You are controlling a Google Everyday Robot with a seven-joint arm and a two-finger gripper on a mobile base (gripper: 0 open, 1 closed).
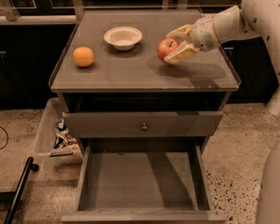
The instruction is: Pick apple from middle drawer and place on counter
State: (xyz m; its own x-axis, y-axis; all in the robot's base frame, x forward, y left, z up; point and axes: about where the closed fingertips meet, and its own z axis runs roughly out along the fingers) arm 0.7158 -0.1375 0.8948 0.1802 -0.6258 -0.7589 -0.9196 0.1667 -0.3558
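The red apple (166,49) sits low over the counter (130,73), right of centre, at or just above its surface; I cannot tell whether it touches. My gripper (173,45) comes in from the right and its pale fingers (179,56) are closed around the apple from the back and front. The middle drawer (142,183) is pulled open below, with a bare floor and nothing in it.
A white bowl (123,37) stands at the back middle of the counter and an orange (83,56) lies at its left. The top drawer front with a round knob (143,126) is shut. A clear bin (56,136) with clutter sits on the floor at left.
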